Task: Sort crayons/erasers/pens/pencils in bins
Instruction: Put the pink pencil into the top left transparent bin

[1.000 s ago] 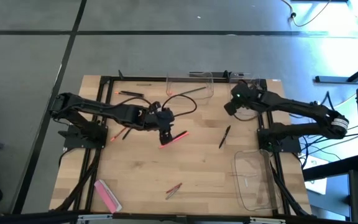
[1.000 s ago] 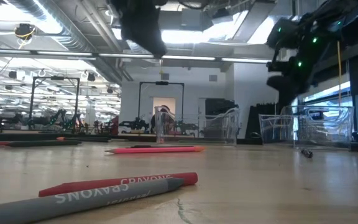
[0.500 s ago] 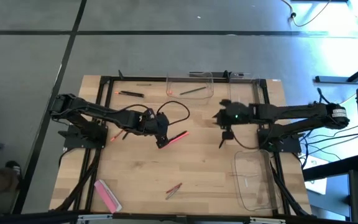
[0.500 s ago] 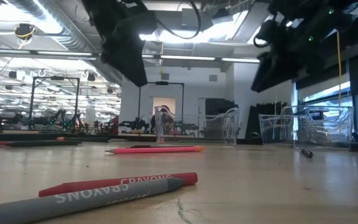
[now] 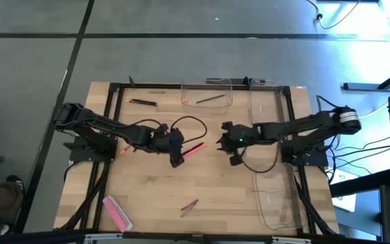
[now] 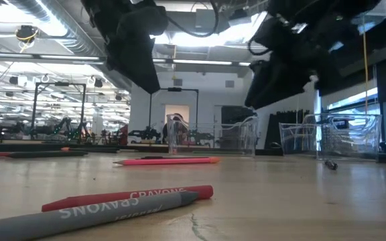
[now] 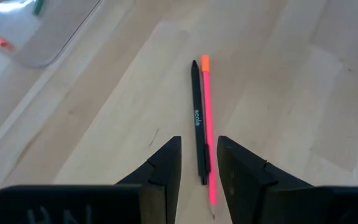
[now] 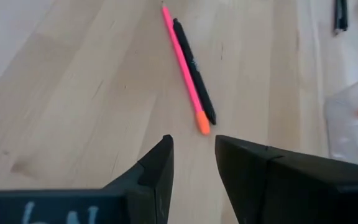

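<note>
Eraser (image 5: 116,212), pink: desk's seven-o'clock corner, long axis running eleven to five. Pink pencil (image 5: 194,149) beside black pen (image 7: 196,118), mid-desk. Left hand (image 5: 175,161) and right hand (image 5: 232,158) hover, fingers parted, empty.

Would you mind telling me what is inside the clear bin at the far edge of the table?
The far bin holds a thin dark greenish stick, pen or pencil, and a small orange piece. Its clear walls hide nothing, but the items are too small to identify.
</note>
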